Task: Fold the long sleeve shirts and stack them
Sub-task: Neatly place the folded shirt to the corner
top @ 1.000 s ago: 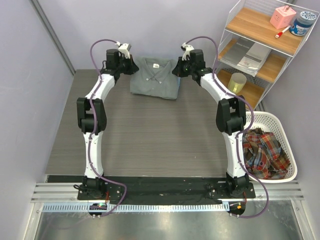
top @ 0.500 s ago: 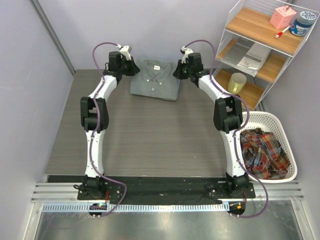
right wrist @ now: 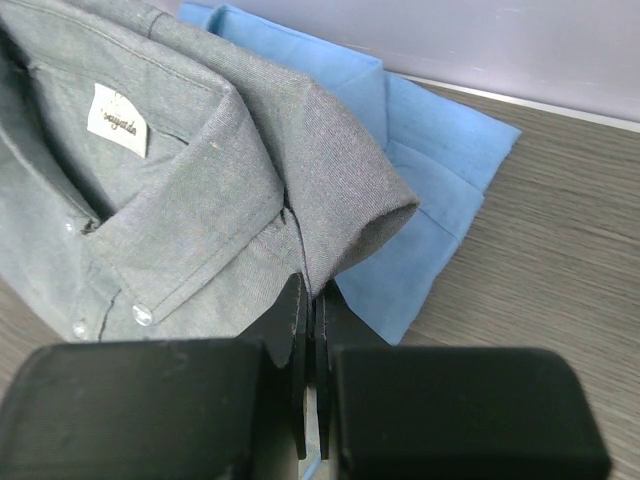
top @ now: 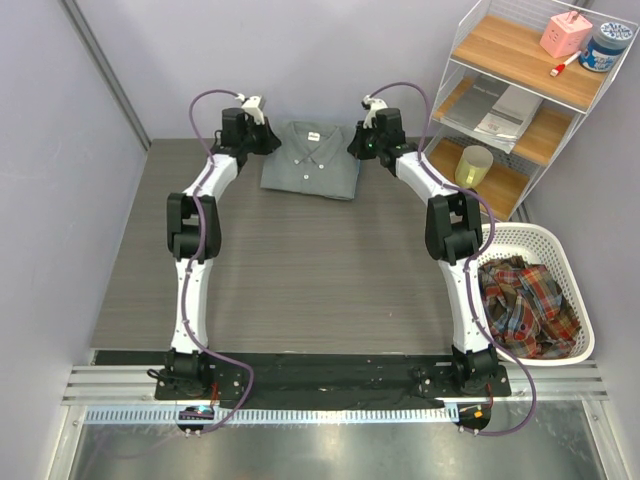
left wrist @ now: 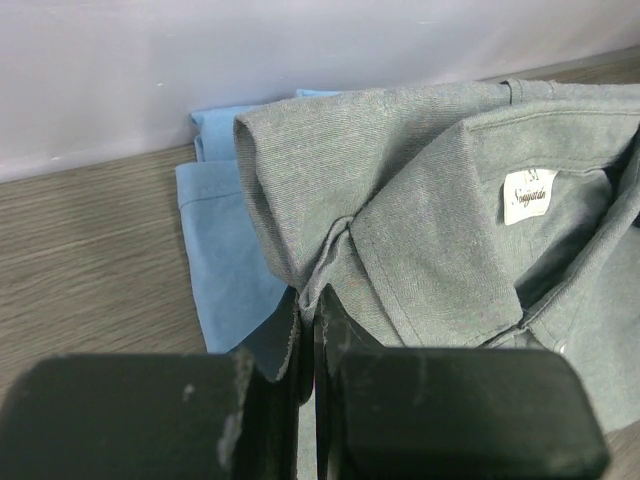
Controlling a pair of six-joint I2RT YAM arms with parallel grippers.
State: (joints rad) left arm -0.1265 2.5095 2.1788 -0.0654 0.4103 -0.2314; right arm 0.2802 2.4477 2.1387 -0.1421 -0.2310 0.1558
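A folded grey shirt [top: 311, 157] lies at the far middle of the table, collar toward the back wall, on top of a folded light blue shirt [left wrist: 225, 250] whose edges stick out beneath it. My left gripper [top: 262, 135] is shut on the grey shirt [left wrist: 430, 200] at its left shoulder, cloth pinched between the fingertips [left wrist: 310, 305]. Over on the other side my right gripper [top: 363, 138] is shut on the grey shirt's [right wrist: 180, 190] right shoulder fold, with the blue shirt [right wrist: 430, 170] showing just beyond the pads [right wrist: 308, 300].
A white wire shelf [top: 520, 95] stands at the back right with a yellow cup [top: 475, 165], papers, a pink box and a jar. A white laundry basket [top: 555, 245] at the right holds a plaid shirt [top: 525, 305]. The back wall is close behind the shirts.
Both grippers have lowered the grey shirt a little. Both stay shut on its shoulders.
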